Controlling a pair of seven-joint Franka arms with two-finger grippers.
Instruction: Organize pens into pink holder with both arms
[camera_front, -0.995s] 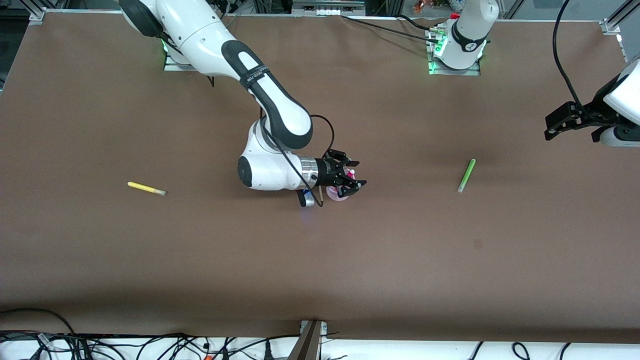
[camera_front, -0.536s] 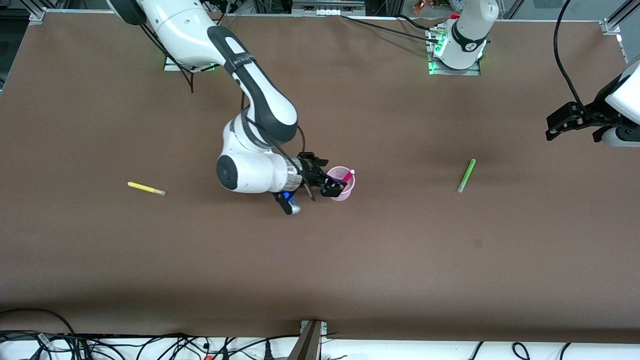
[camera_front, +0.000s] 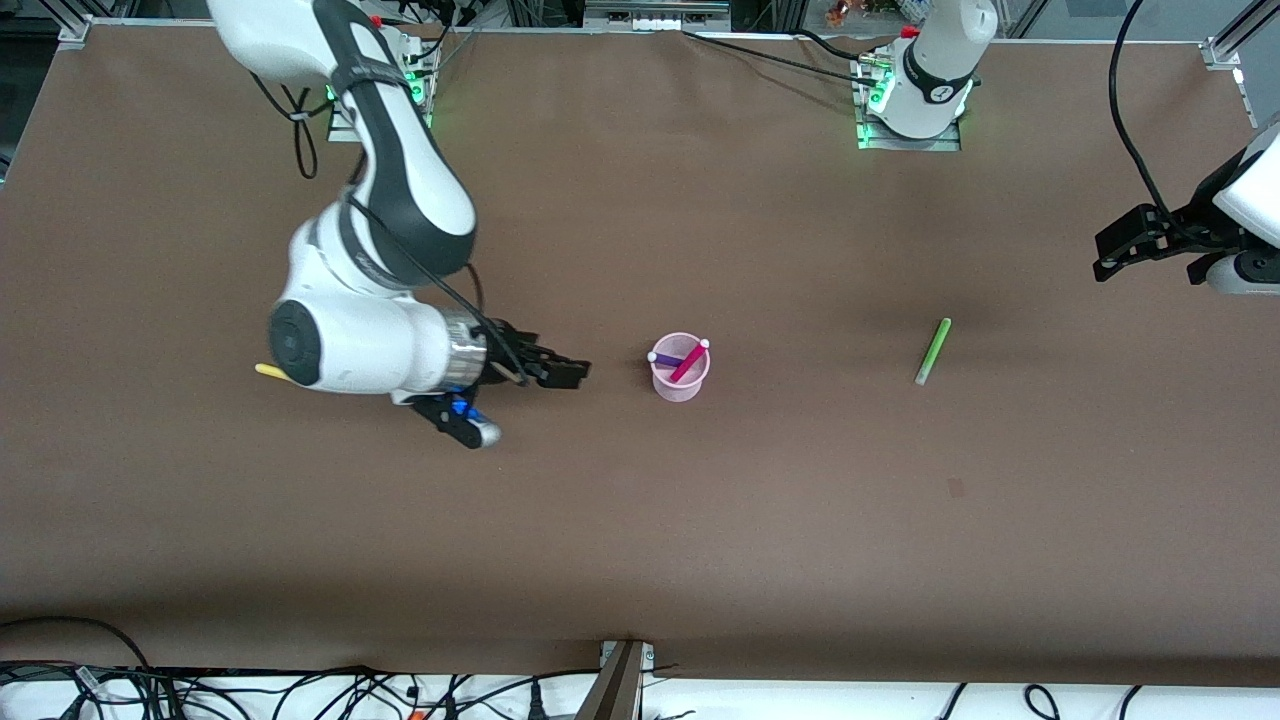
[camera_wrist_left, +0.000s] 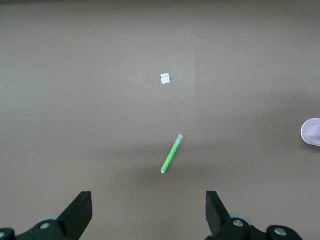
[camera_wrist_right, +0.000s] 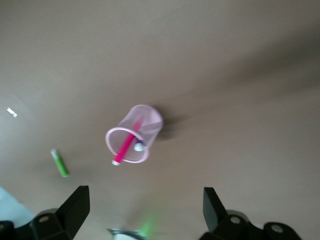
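Note:
The pink holder (camera_front: 681, 368) stands mid-table with the magenta pen (camera_front: 689, 361) and the purple pen (camera_front: 664, 358) leaning inside it. My right gripper (camera_front: 565, 372) is open and empty, over the table beside the holder toward the right arm's end. The yellow pen (camera_front: 266, 370) shows only its end; the right wrist hides the remainder. The light green pen (camera_front: 932, 351) lies toward the left arm's end. My left gripper (camera_front: 1125, 250) is open and empty, waiting above that end. The left wrist view shows the green pen (camera_wrist_left: 171, 154). The right wrist view shows the holder (camera_wrist_right: 135, 134).
A small dark mark (camera_front: 956, 487) is on the brown table nearer the front camera than the green pen. Cables (camera_front: 300, 690) run along the near edge. The arm bases (camera_front: 910, 110) stand at the far edge. A white speck (camera_wrist_left: 165, 78) lies on the table.
My right gripper has drawn back from over the holder toward the right arm's end, leaving the magenta pen in the holder. The arm now covers most of the yellow pen. The left arm stayed.

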